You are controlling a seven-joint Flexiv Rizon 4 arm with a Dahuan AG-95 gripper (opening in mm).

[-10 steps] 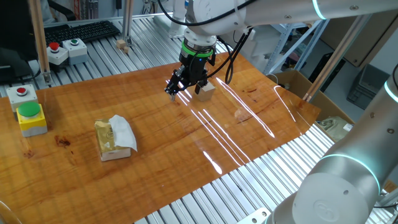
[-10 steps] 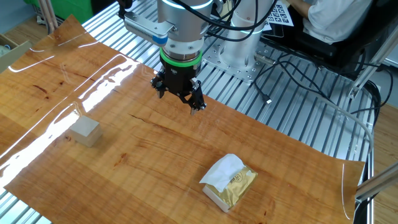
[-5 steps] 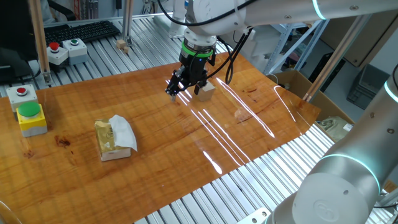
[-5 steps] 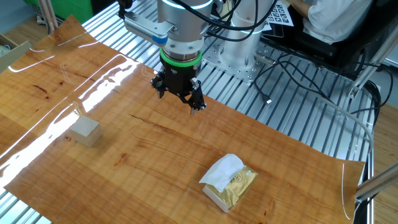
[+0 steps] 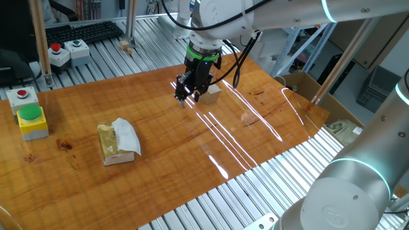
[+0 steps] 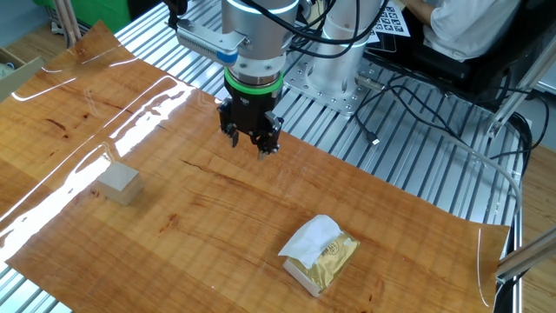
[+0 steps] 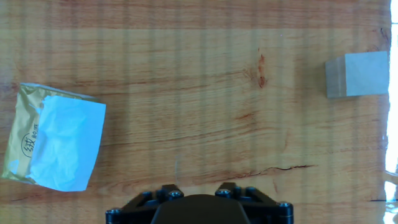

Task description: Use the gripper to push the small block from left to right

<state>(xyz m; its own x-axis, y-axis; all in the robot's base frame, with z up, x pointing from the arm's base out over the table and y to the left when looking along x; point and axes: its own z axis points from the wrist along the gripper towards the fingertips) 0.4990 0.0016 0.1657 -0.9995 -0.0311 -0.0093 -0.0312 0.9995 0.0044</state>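
Observation:
The small block is a pale wooden cube on the wooden tabletop. It also shows in the other fixed view and at the right edge of the hand view. The black gripper with the green ring hangs well above the table, apart from the block. In the other fixed view the gripper shows two fingers standing apart with nothing between them. The hand view shows only the gripper's black base; its fingertips are out of frame.
A yellowish tissue box with white tissue lies on the table's left part, also in the hand view. Button boxes stand at the back left. Two tiny tan cubes sit on the metal rails at the back.
The gripper has partly closed and moved down slightly. The block and the tissue box have not moved.

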